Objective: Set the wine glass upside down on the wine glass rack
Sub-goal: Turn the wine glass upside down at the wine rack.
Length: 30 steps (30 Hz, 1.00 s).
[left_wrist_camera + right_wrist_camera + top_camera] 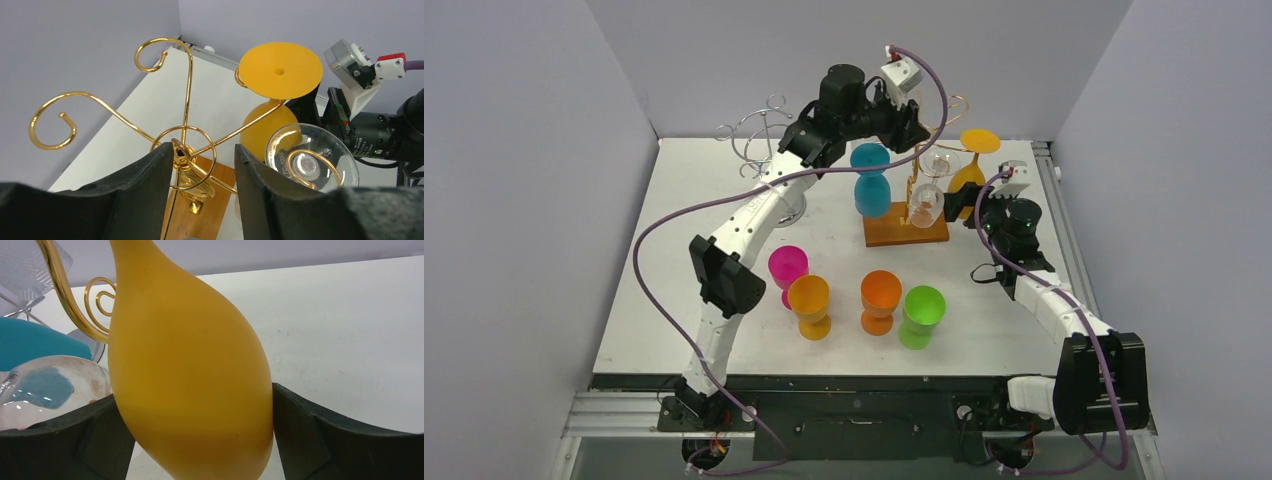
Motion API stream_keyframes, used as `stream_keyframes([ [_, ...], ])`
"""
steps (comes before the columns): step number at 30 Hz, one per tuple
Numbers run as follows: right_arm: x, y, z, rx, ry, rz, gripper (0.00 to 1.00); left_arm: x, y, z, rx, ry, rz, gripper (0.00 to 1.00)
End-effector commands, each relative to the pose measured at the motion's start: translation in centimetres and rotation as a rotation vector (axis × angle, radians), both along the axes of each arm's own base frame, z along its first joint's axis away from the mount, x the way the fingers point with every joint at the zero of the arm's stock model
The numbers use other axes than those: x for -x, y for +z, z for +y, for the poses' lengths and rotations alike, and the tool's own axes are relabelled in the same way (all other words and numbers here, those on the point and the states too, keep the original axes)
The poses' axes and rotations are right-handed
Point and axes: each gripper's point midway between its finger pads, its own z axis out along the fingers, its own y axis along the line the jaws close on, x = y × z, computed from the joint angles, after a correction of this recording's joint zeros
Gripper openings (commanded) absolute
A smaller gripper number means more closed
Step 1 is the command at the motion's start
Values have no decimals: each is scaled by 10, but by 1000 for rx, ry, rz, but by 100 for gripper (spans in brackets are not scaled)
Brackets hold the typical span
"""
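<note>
Right wrist view: the right gripper [194,395] clasps the smooth, matte yellow glass [190,380] by its teardrop bowl, and both pads seem to touch it. Left wrist view adds the inversion: disc foot uppermost at a scrolled arm of the gilt wire rack [181,151], beside a clear glass [312,155]. The left gripper [203,147] gapes astride the hub.

The white counter [1014,330] carries the wooden base [894,233] of the gold glass rack [181,151] toward its far middle. Nearer than that base four plastic goblets stand bowl-up in a loose row. The orange goblet [880,300] is straight in front of the base, with the green goblet [922,315] just right of it. The amber goblet [810,305] and pink goblet [787,268] are off to the left. A silver wire rack [762,135] stands left of the base, its foot partly hidden.
</note>
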Motion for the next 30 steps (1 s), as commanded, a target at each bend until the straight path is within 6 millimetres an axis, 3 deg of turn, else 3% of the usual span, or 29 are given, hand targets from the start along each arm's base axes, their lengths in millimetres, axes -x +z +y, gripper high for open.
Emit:
stream_keyframes([
  [1, 17, -44, -4, -4, -31, 161, 84, 1, 13, -14, 82, -56, -11, 43],
  [6, 16, -44, -5, -2, -36, 160, 84, -1, -1, -18, 58, -75, -1, 34],
  [12, 15, -40, -6, 4, -40, 151, 84, -12, -6, -14, 48, -29, -1, 10],
  [15, 14, -40, -5, 5, -34, 154, 84, -14, -9, -15, 48, -25, 5, 5],
  [19, 14, -39, -4, 11, -25, 155, 84, -13, -13, -18, 53, -32, 26, 6],
  [23, 13, -36, -3, 8, -18, 149, 84, -10, -14, -22, 63, -51, 41, 23],
  [25, 12, -35, -1, 6, -10, 147, 84, -9, -16, -24, 63, -56, 43, 27],
  [28, 12, -32, 0, 9, -2, 140, 84, -15, -18, -26, 74, -43, 43, 25],
  [30, 12, -32, 0, 14, 0, 144, 84, -24, -16, -24, 93, -12, 39, 16],
])
